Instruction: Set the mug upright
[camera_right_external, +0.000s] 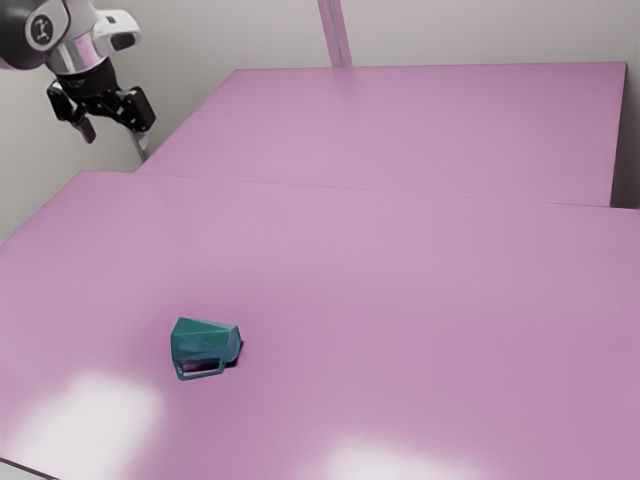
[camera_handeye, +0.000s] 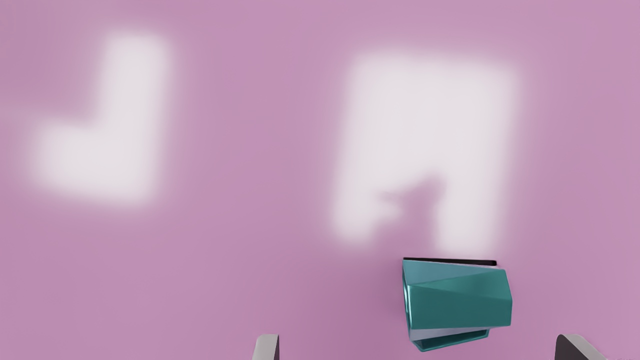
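Spread wide and pinching nothing, the hand (camera_right_external: 114, 135) hangs well apart from the teal mug (camera_right_external: 203, 342), which lies on its side, handle (camera_handeye: 452, 342) jutting out, on the pink counter (camera_right_external: 400, 300). I'd bring it down with a finger to either side, clear of that handle, then close firmly and lift before tipping, so nothing scrapes. I can't tell which end is the mouth, so that wants settling before it's lowered base-first and released.
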